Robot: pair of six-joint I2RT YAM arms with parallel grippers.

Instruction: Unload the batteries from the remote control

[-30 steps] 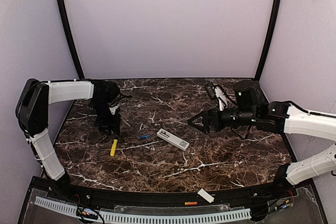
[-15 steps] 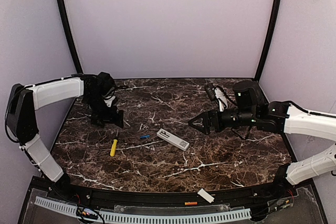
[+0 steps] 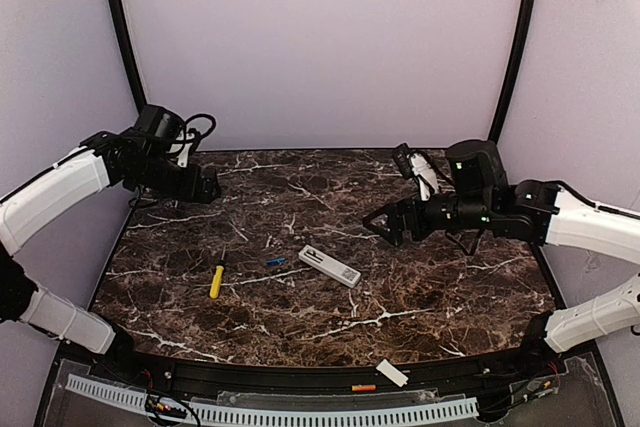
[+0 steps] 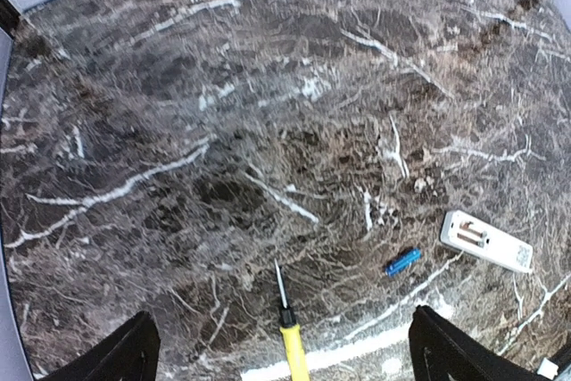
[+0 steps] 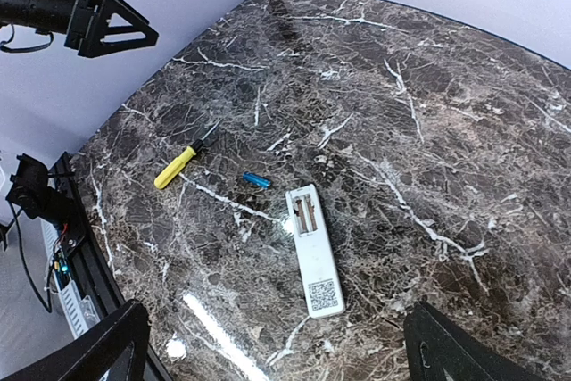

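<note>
Now, top view: remote control [image 3: 329, 265] lies mid-desk [image 3: 450, 297], the blue battery [image 3: 274, 260] just beside its open end. The orange battery [image 3: 364, 387] sits on the front ledge [image 3: 300, 379] near the white cover plate [image 3: 392, 373]. Left end effector [image 3: 208, 187] hangs rear left, right end effector [image 3: 378, 222] right of the remote; both wide, empty.

Left wrist: yellow-handled screwdriver [image 4: 293, 354] below me.

Right wrist: bay [image 5: 306, 213] looks empty.

Judgement: unloading seems done. Any withdrawal should go upward, clear of the blue battery, which would roll.
</note>
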